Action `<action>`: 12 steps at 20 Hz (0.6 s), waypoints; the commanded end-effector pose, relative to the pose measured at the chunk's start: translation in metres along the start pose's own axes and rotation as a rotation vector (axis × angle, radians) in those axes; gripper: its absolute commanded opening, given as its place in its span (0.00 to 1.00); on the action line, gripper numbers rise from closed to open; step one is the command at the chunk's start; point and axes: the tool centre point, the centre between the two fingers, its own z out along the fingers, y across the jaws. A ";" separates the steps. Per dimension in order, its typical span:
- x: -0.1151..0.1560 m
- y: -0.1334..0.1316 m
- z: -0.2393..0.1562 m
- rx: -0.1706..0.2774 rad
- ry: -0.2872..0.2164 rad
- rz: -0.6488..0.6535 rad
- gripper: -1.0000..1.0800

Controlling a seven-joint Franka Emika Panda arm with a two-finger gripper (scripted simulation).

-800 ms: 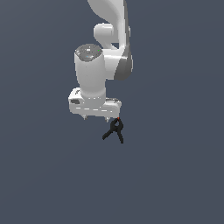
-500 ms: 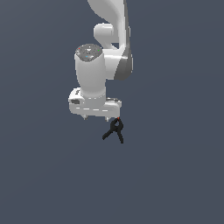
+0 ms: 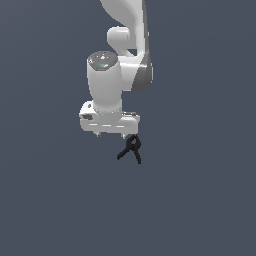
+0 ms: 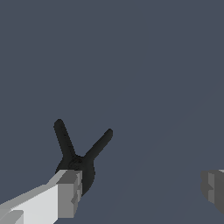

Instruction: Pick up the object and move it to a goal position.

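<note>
We see the matte black object (image 3: 131,149), two splayed legs under a looped head with a red tip, just under the glossy white downward-pointing gripper (image 3: 116,134), beside one grey finger (image 4: 69,194), the jaws spread wide apart.
</note>
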 end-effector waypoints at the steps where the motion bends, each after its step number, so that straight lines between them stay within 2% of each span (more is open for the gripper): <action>1: -0.001 -0.004 0.005 0.002 -0.002 0.006 0.96; 6: -0.008 -0.020 0.024 0.009 -0.009 0.036 0.96; 12: -0.026 -0.051 0.064 0.020 -0.026 0.102 0.96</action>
